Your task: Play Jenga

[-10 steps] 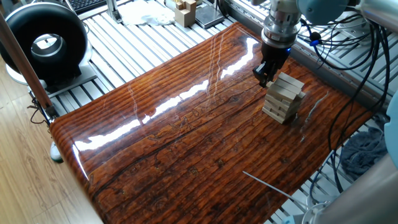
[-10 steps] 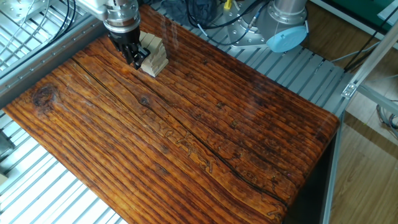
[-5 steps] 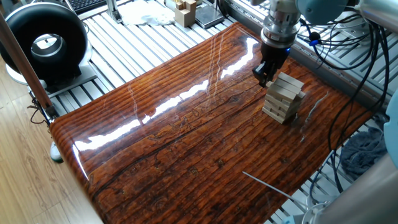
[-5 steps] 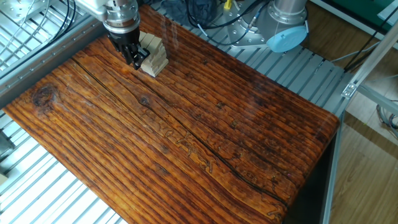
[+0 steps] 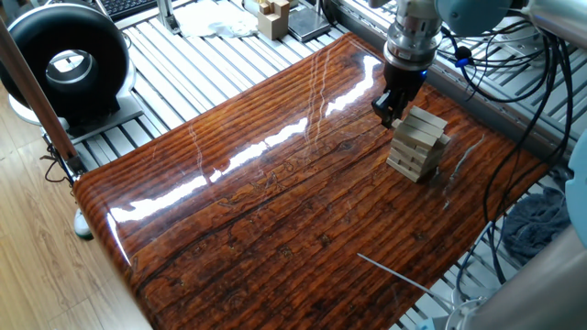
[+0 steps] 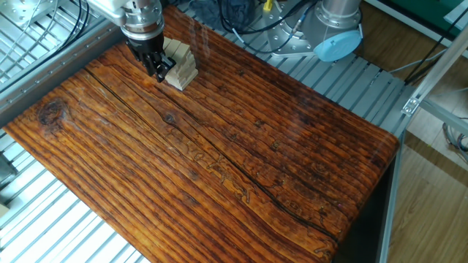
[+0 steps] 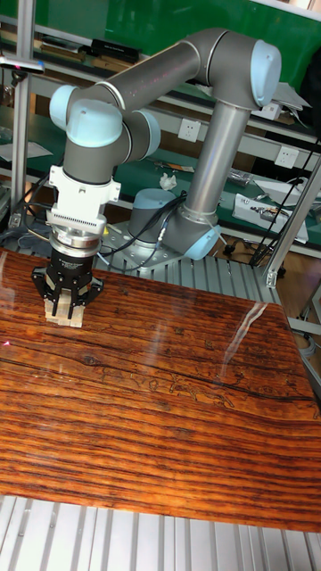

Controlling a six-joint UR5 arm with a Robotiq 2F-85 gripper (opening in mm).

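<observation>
From one fixed view, my gripper (image 5: 391,114) hangs pointing down at the upper corner of the Jenga tower (image 5: 419,143), which stands near the far right edge of the table (image 5: 275,211). The tower lies to the lower right of my fingers, touching or nearly so. Whether my jaws are parted or closed I cannot tell (dark fingers blur together).

From the other fixed view, the tower sits just right of me; its bars lie crosswise in layers.

In the tall fixed view I hang directly in front of the tower, hiding most of it. No writing is readable anywhere.
</observation>
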